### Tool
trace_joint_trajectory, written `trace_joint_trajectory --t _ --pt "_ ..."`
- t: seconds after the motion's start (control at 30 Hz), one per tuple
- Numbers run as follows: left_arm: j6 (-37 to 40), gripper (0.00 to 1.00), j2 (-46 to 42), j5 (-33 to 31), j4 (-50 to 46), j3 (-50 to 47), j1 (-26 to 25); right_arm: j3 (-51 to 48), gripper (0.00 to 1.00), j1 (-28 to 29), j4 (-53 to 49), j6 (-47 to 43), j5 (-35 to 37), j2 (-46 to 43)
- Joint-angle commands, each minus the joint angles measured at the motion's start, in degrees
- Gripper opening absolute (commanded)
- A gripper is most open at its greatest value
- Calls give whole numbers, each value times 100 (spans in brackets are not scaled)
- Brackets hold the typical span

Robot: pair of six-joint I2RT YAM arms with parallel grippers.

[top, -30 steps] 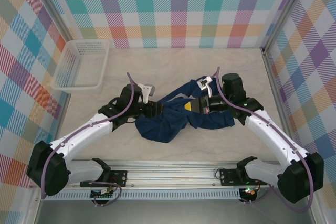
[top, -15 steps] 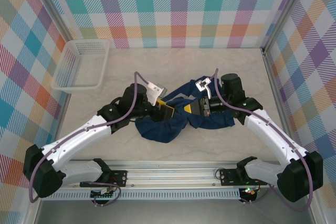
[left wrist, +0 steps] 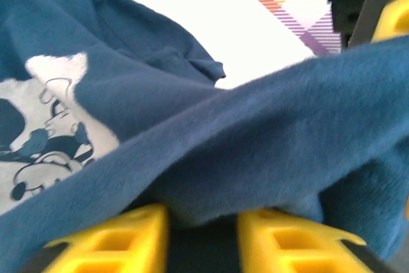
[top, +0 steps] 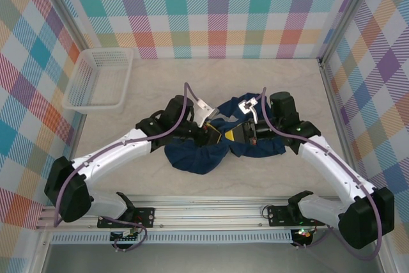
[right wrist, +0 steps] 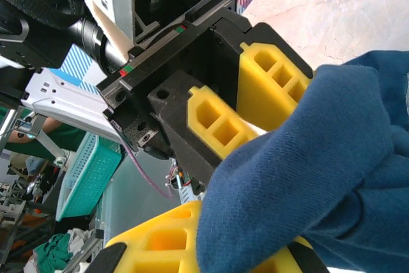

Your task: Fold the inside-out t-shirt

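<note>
The inside-out t-shirt (top: pixel 197 155) is dark navy and lies bunched at mid-table, one part raised between the arms. Both grippers meet tip to tip over it. My left gripper (top: pixel 213 137) reaches in from the left. In the left wrist view its yellow fingers (left wrist: pixel 108 242) stand a little apart, closing around a fold of the t-shirt (left wrist: pixel 255 151) that carries a white cartoon print (left wrist: pixel 45 139). My right gripper (top: pixel 227 136) is shut on the same raised bunch of fabric (right wrist: pixel 319 177), which covers its tips. The left gripper's yellow fingers (right wrist: pixel 217 123) face it at close range.
A white mesh basket (top: pixel 102 78) stands at the back left, against the checked wall. Checked walls close the table on three sides. Bare tabletop (top: pixel 275 87) lies behind the arms and in front of the shirt.
My left arm has swung right, up to the right gripper, and its jaws have narrowed onto the raised fabric. The right gripper has stayed where it was, still shut on the shirt.
</note>
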Motion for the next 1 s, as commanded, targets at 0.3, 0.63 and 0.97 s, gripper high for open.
trace_joint_trajectory --t 0.3,0.63,0.97 --pt "-571 0 -823 280 141 25 99 280 0 -184 -1058 -592 1631 -258" --pt "-1590 0 -1114 817 -257 86 236 289 0 -184 -745 -466 1816 -370" --pt "-2337 0 -719 373 -167 87 382 119 5 -184 -56 -203 -117 -333"
